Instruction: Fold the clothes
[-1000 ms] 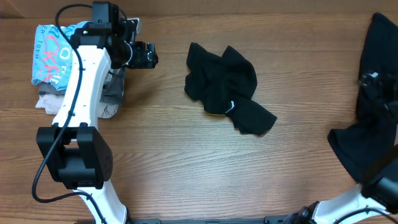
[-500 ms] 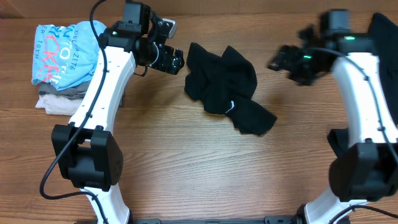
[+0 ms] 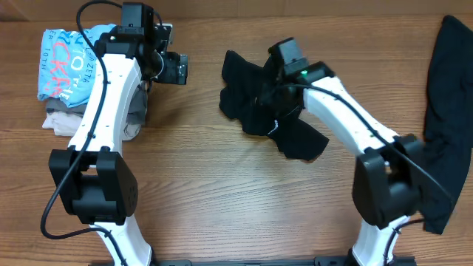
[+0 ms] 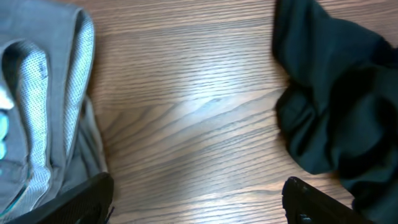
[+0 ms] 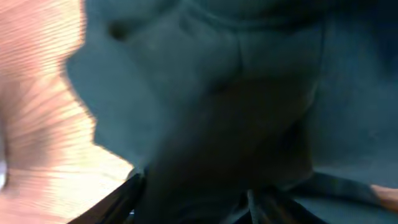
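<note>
A crumpled black garment (image 3: 255, 100) with a small white tag (image 3: 274, 125) lies at the table's middle back. My right gripper (image 3: 277, 83) is down on its upper part. In the blurred right wrist view its fingers (image 5: 189, 199) stand apart with dark fabric (image 5: 249, 93) bulging between them. A second black garment (image 3: 443, 148) hangs along the right edge. My left gripper (image 3: 176, 69) is open and empty, left of the crumpled garment. In the left wrist view its fingertips (image 4: 199, 205) frame bare wood, with the black garment (image 4: 336, 93) at right.
A stack of folded clothes sits at the back left: a light-blue shirt with red and white lettering (image 3: 70, 63) on top of grey and beige garments (image 3: 63, 118). The grey fabric (image 4: 43, 93) fills the left side of the left wrist view.
My right arm swung in from the right and came down onto the crumpled black garment. My left gripper moved back left, away from the garment's edge.
</note>
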Motion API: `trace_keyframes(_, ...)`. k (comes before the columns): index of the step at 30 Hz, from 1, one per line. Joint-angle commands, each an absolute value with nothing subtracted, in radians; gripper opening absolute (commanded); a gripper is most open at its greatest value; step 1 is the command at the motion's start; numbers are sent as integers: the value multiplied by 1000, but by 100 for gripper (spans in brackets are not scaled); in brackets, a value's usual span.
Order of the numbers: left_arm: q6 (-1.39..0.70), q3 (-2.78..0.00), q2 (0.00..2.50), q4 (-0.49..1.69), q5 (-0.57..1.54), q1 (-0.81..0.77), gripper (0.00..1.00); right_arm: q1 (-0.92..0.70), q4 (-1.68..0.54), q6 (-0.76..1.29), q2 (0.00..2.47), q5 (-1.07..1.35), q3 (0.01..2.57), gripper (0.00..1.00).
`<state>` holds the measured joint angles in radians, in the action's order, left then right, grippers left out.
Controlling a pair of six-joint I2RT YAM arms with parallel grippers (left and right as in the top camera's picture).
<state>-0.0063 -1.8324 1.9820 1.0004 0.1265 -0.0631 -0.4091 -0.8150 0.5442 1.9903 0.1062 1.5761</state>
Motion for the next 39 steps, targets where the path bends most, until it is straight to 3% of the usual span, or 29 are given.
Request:
trace_keyframes(1,-53,-1856,1976,1014,93,-30,89,-426,-824,555,2006,44,1572,21)
trace_keyframes(2,-54,-1856,1976,1017,93,-23,89,-426,-825,554,1999,33,1572,4)
trace_keyframes(8,-57,-1856,1976,1005,97,2,88,-382,-940,487,1878,27,1699,4)
trace_keyframes(15,-55,-1886,1963,1002,151,1,87,-380,-1213,381,1776,27,2141,4)
trace_keyframes(25,43,-1929,1816,1032,235,-1,89,-380,-1460,342,1773,46,2567,4)
trace_keyframes(32,45,-1929,1800,1033,245,6,90,-381,-1526,344,1785,83,2596,4)
trace_keyframes(39,28,-1929,1800,1032,242,68,90,-426,-1428,363,1887,128,2460,4)
